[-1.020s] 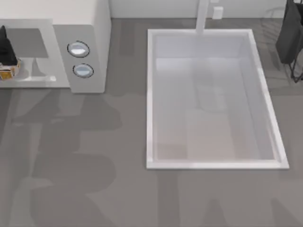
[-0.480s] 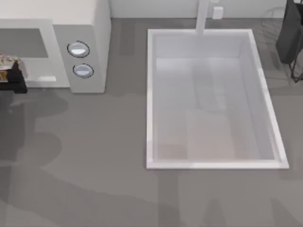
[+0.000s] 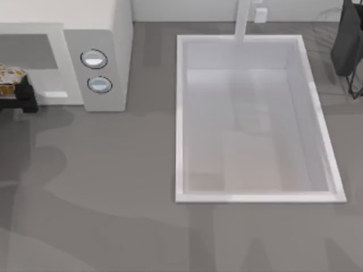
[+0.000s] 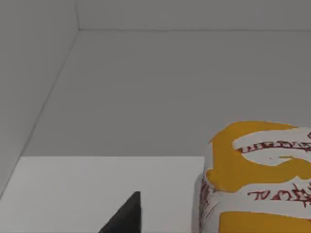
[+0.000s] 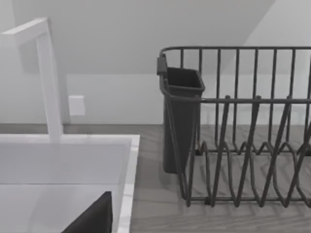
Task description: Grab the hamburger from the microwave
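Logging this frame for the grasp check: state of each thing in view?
hamburger: at the microwave's open front, on the top view's far left, touching the left gripper.
microwave: door open, cavity exposed.
left gripper: at the hamburger.
sink: basin empty.
dish rack: no dishes, dark caddy on its corner.

a second ago the left gripper (image 3: pixel 22 96) sat farther left at the microwave (image 3: pixel 85 34) mouth, covering the hamburger (image 3: pixel 10 75). it has since drawn nearer and slightly right, the hamburger still about where it was, its patterned top now uncovered.
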You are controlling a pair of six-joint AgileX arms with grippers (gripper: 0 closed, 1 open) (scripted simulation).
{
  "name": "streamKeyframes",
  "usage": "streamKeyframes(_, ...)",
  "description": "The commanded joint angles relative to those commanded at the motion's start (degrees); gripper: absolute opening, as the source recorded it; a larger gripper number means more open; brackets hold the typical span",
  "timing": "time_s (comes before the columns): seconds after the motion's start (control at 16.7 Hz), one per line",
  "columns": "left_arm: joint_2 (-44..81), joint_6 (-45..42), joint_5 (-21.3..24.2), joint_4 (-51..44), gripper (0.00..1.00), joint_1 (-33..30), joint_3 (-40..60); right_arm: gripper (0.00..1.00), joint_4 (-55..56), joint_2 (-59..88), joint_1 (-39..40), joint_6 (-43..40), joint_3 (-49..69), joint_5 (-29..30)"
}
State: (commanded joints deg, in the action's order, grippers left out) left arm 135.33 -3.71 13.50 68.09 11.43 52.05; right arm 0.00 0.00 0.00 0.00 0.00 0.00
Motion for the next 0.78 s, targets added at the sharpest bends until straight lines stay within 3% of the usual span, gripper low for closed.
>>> streamKeyframes(0.54, 18.78, 0.34, -3.37, -18.74, 1.0, -3.55, 35.45, 1.0, 0.0, 0.0, 0.0, 0.0, 0.0, 0.0)
streamKeyframes(0.78, 23.96, 0.49, -4.59, -25.47, 1.0, -4.81, 44.91, 1.0, 0.0, 0.0, 0.0, 0.0, 0.0, 0.0)
